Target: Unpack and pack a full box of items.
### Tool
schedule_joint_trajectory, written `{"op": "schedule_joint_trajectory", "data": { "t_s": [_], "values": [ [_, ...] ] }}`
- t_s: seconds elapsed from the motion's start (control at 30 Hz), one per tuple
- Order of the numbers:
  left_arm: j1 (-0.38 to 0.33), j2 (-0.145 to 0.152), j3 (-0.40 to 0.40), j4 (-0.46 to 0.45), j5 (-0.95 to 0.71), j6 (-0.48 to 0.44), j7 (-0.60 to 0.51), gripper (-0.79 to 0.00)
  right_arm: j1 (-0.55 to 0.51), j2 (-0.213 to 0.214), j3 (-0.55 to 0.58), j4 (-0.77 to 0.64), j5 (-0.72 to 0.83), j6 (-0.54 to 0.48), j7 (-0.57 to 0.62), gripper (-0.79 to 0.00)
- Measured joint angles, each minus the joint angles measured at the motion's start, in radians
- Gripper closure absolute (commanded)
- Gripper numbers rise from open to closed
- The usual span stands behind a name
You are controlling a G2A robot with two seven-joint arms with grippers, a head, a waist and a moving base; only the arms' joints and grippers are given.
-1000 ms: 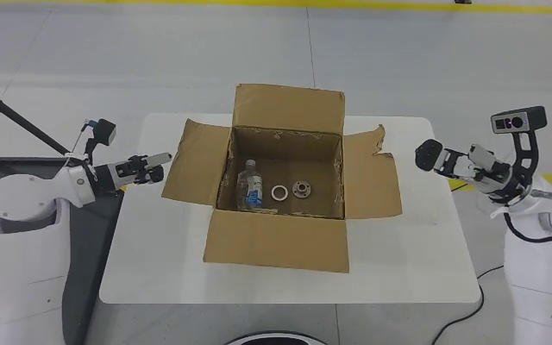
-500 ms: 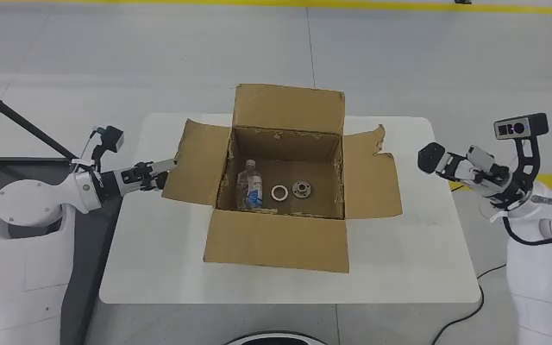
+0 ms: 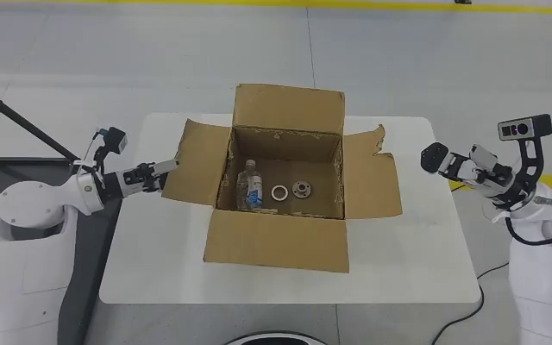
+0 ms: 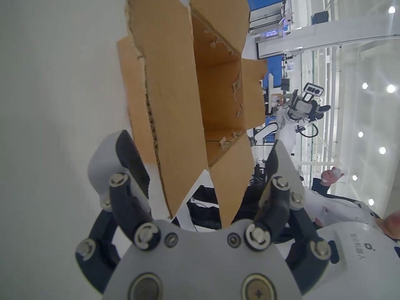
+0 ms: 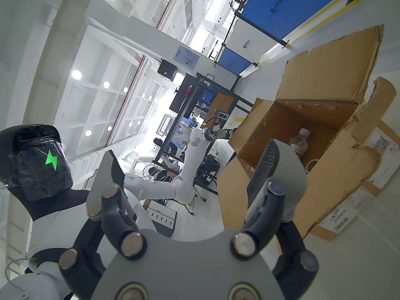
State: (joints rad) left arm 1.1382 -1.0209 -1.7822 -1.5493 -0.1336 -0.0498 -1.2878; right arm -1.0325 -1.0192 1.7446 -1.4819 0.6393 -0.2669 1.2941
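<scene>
Three items (image 3: 279,193) lie in the cardboard box (image 3: 276,243), centre frame; left gripper (image 3: 169,166), released, has advanced to the box's left flap (image 3: 194,172); right gripper (image 3: 429,159), also released, waits far right; folding that flap up looks imminent.

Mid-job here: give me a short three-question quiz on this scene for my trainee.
1. True or false: the clear plastic bottle lies on the white table, outside the open brown cardboard box.
2. How many items lie in the box? A two, B three, C five.
3. Fill in: the left gripper, at a box flap, has its fingers ____.
Key: 1 false; 2 B; 3 open.
</scene>
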Motion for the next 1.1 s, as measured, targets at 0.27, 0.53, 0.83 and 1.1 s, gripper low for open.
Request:
{"op": "schedule_joint_trajectory", "data": {
  "t_s": [0.27, 0.53, 0.83, 1.1],
  "values": [
    [0.006, 0.014, -0.019, -0.066, -0.079, 0.052, -0.026, -0.785, -0.001, 0.0, 0.0, -0.001, 0.0, 0.0, -0.001, -0.785],
    [0.011, 0.024, -0.013, -0.116, -0.14, 0.084, -0.011, -0.785, -0.035, 0.013, 0.05, 0.002, -0.054, 0.001, -0.065, -0.785],
    [0.019, 0.03, 0.03, -0.181, -0.214, 0.101, -0.004, -0.785, -0.071, 0.033, 0.115, 0.028, -0.132, 0.019, -0.112, -0.785],
    [0.027, 0.03, 0.098, -0.254, -0.248, 0.094, 0.037, -0.785, -0.106, 0.039, 0.096, 0.014, -0.139, 0.025, -0.122, -0.785]
  ]
}}
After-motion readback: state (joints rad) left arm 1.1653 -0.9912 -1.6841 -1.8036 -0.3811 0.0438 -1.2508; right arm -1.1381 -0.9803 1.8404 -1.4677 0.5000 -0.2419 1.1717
